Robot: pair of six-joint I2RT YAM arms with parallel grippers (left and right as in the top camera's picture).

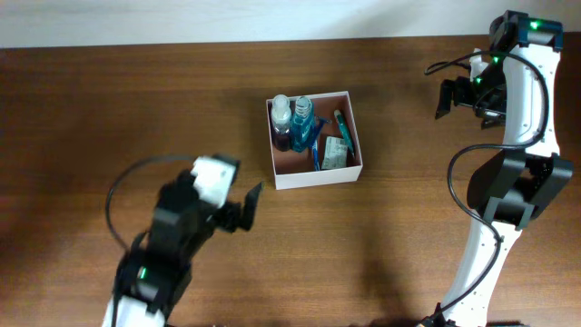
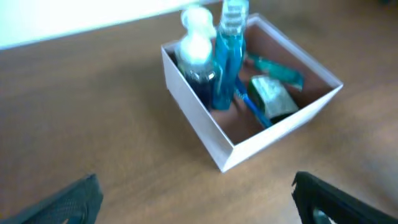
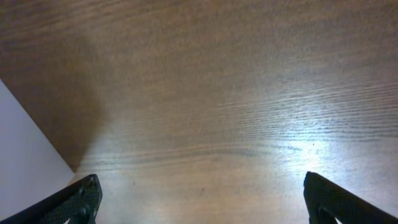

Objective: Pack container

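Container (image 1: 318, 175): a square, open-topped box with white walls, sitting on the wooden table (image 1: 136, 109) just above the centre of the overhead frame. It touches neither arm.

Left gripper (image 1: 247, 207): fingers spread wide, nothing between them. In its wrist view, the two dark fingertips (image 2: 81, 199) sit in the lower corners of the frame with bare wood between them (image 2: 196, 186). It is below and left of the container, near it but clear of it, pointing toward the box's lower left corner. The left arm runs off the lower left of the overhead frame, with a black cable (image 1: 113, 195) looping beside it.

Right gripper (image 1: 463, 104): fingers also wide apart and empty. Its wrist view shows only wood grain between the tips (image 3: 200, 185) and a pale surface in the lower left corner (image 3: 25, 155), which I cannot identify. The gripper is in the upper right of the overhead frame, well apart from the container.

Container contents, from the overhead and left wrist views:
- White-capped bottle (image 1: 282, 127) of dark liquid, upright along the box's left side.
- Clear blue bottle (image 1: 302, 123), upright just beside it.
- Teal tube (image 1: 339, 127), lying near the right wall.
- Small green-and-white carton (image 1: 334, 153), lying in the lower right part.
- Thin blue stick-like item (image 1: 317, 154), lying between the bottles and the carton; too blurred to name.
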